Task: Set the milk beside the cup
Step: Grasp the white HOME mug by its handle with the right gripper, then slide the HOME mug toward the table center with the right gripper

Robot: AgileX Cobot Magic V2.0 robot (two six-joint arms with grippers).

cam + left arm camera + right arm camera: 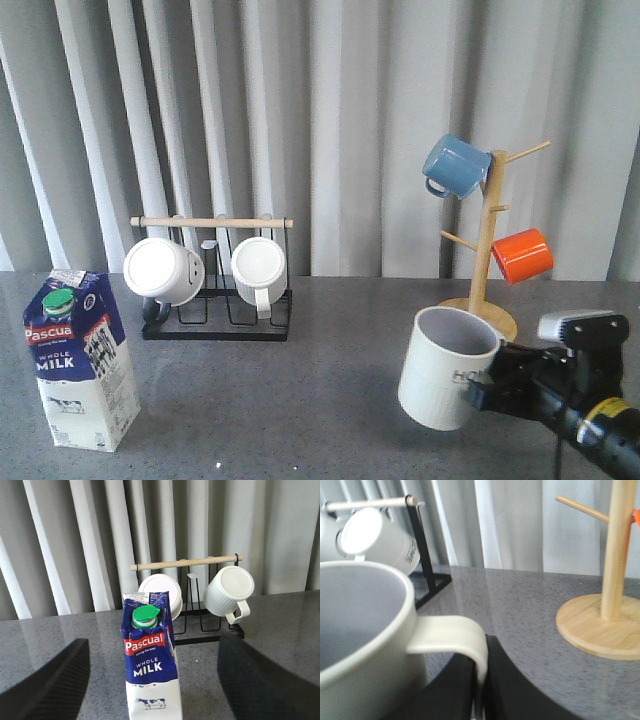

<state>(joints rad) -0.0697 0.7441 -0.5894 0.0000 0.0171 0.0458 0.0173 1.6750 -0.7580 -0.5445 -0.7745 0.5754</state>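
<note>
The milk is a blue and white carton with a green cap, standing upright at the table's front left. In the left wrist view the milk stands between the wide-apart fingers of my open left gripper, touching neither; this gripper is out of the front view. The cup, a pale ribbed mug with "HOME" on it, is tilted at the front right. My right gripper is shut on its handle. In the right wrist view the cup fills the near side, its handle pinched in the right gripper.
A black rack with a wooden bar holds two white mugs at the back left. A wooden mug tree with a blue mug and an orange mug stands just behind the cup. Grey curtains hang behind.
</note>
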